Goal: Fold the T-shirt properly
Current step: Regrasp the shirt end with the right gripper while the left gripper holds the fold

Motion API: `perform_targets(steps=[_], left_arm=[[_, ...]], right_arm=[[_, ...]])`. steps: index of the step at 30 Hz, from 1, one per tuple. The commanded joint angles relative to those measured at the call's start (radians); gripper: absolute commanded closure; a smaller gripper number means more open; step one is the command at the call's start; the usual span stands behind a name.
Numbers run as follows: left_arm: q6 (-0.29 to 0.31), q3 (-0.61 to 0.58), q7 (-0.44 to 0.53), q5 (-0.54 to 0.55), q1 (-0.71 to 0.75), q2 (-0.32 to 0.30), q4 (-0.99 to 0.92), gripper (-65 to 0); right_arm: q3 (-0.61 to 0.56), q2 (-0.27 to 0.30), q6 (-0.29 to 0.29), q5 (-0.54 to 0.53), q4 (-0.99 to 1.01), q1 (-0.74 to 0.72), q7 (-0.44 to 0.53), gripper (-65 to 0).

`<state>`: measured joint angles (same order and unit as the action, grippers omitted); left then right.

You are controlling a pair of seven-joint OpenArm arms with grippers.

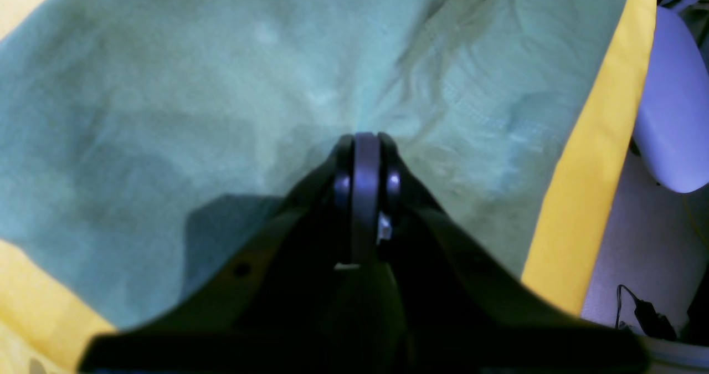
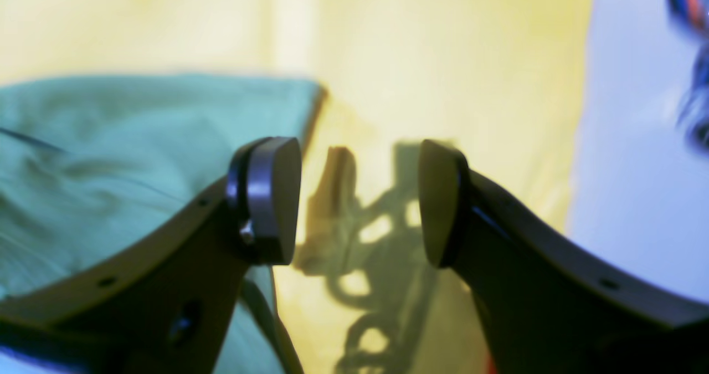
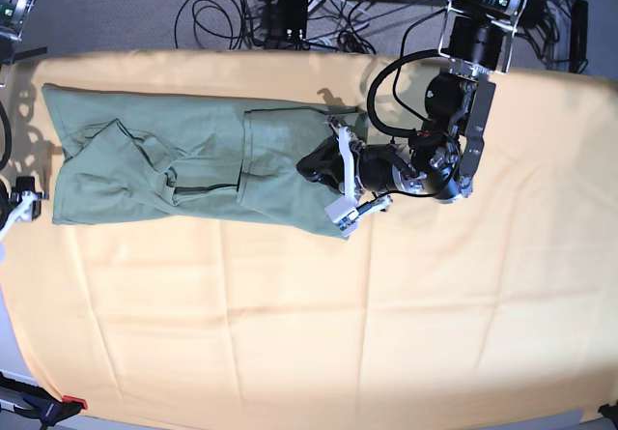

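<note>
T-shirt [image 3: 193, 164] under closed left hand [image 1: 365, 137]

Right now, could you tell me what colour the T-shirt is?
Plain muted sage green T-shirt, no print; the base view shows it best.

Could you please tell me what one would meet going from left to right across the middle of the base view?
Right hand at the table's left edge → plain sage-green short-sleeved T-shirt → left hand over the shirt's right end → bare yellow-orange cloth covering the table.

Green T-shirt [image 3: 183, 164] lies long on yellow cloth [image 3: 319, 324], left arm [image 3: 425, 155] at its edge.
</note>
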<state>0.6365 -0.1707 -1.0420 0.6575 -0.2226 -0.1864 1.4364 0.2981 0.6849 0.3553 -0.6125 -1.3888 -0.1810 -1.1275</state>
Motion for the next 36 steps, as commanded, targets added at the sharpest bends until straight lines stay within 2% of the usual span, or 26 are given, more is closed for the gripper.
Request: perform_targets(steps=[1,3,8,11,14,17,24,36], left_arm=[[-0.005,0.003,-0.004,-0.010,-0.016,-0.005,0.012,0.0],[-0.005,0.003,-0.004,-0.010,-0.016,-0.005,0.012,0.0],[-0.005,0.003,-0.004,0.007,-0.016,-0.005,0.012,0.0],[-0.005,0.003,-0.004,0.009,-0.016,-0.005,0.012,0.0],[-0.005,0.003,-0.004,0.009,-0.016,-0.005,0.012,0.0],[-0.005,0.003,-0.004,0.016,-0.016,-0.004,0.012,0.0],[-0.001,0.003,-0.004,0.033,-0.016,-0.005,0.012,0.0],[-0.001,0.003,-0.005,0.035,-0.016,-0.005,0.012,0.0]], right_arm=[[0.025,0.029,0.003,-0.028,0.018,-0.013,0.005,-36.5],[0.064,0.028,0.031,-0.116,0.079,0.001,-0.009,-36.5],[0.198,0.027,0.134,-0.365,0.182,0.004,-0.131,-36.4],[0.251,0.027,0.170,-0.425,0.219,0.006,-0.175,-36.4],[0.256,0.027,0.190,-0.494,0.274,0.007,-0.225,-36.4],[0.256,0.026,0.207,-0.569,0.328,0.026,-0.230,-36.4],[0.244,0.009,0.256,-0.653,0.344,0.090,-0.252,-36.4],[0.244,-0.085,0.296,-0.649,0.344,0.090,-0.243,-36.4]])
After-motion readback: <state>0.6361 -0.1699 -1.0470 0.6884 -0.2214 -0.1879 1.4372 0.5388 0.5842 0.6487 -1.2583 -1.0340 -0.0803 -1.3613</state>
